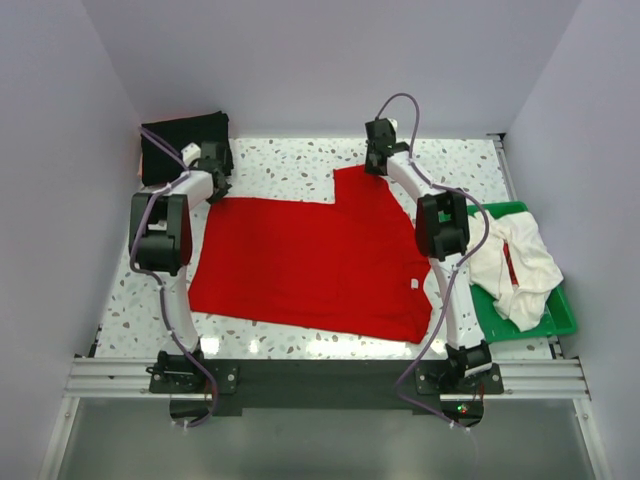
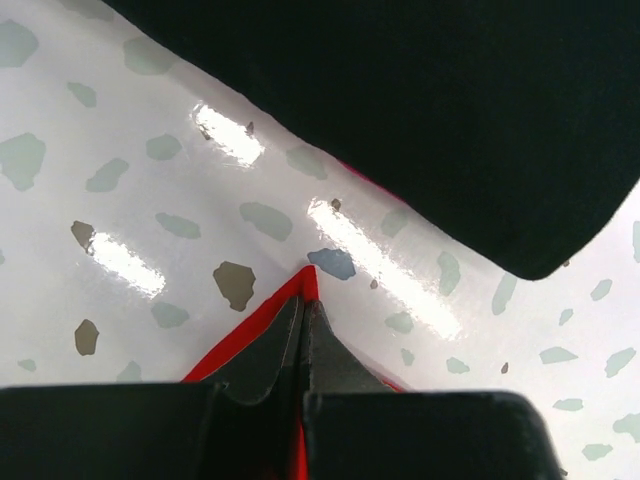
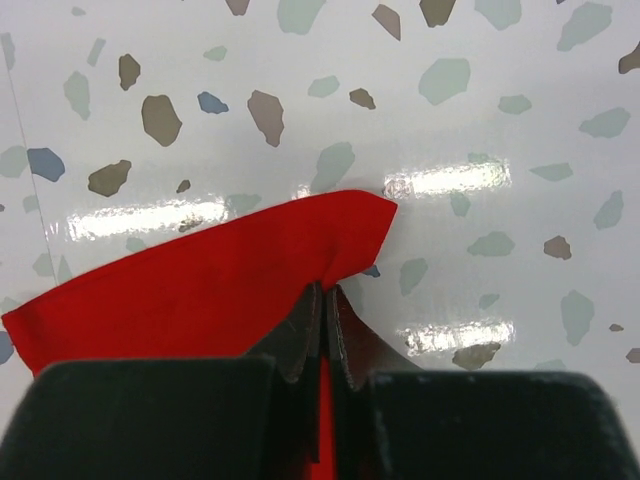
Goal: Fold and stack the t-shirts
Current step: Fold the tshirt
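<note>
red t-shirt (image 1: 310, 265): spread flat mid-surface (image 1: 290, 165) | left tool (image 2: 303, 303): fingers pressed together, pinching the shirt's far-left corner, just beside black t-shirt (image 2: 420, 110) | right tool (image 3: 325, 295): fingers pressed together, pinching the shirt's far-right corner | whitish t-shirt (image 1: 515, 262): heaped in green tray (image 1: 565, 322), right side.
</note>
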Controlling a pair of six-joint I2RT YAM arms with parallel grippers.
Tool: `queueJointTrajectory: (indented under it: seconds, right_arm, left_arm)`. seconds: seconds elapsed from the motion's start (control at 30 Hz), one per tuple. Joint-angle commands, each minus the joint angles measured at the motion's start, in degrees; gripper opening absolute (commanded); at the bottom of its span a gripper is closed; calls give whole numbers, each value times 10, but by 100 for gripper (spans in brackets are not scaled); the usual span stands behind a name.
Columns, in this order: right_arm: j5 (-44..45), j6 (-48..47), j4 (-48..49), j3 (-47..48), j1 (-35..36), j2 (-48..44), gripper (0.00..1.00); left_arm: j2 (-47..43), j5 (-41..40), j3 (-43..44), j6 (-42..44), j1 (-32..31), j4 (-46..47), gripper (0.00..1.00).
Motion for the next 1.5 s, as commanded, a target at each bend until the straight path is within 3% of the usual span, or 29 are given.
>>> queueJointTrajectory:
  seconds: [0.0, 0.3, 0.57, 1.03, 1.47]
  right_arm:
    - [14, -16, 3, 38, -3, -55, 0]
    - [12, -34, 7, 57, -7, -97, 0]
    - [3, -38, 26, -3, -8, -165, 0]
    - [0, -1, 48, -267, -7, -363, 0]
    - [-23, 87, 75, -564, 33, -581, 0]
  left_arm:
    - [-31, 5, -12, -5, 14, 24, 0]
    - [-39, 28, -2, 8, 26, 62, 0]
    - [-51, 47, -1, 19, 26, 84, 0]
    - [-132, 104, -66, 32, 55, 107, 0]
    - [-230, 146, -201, -5, 71, 92, 0]
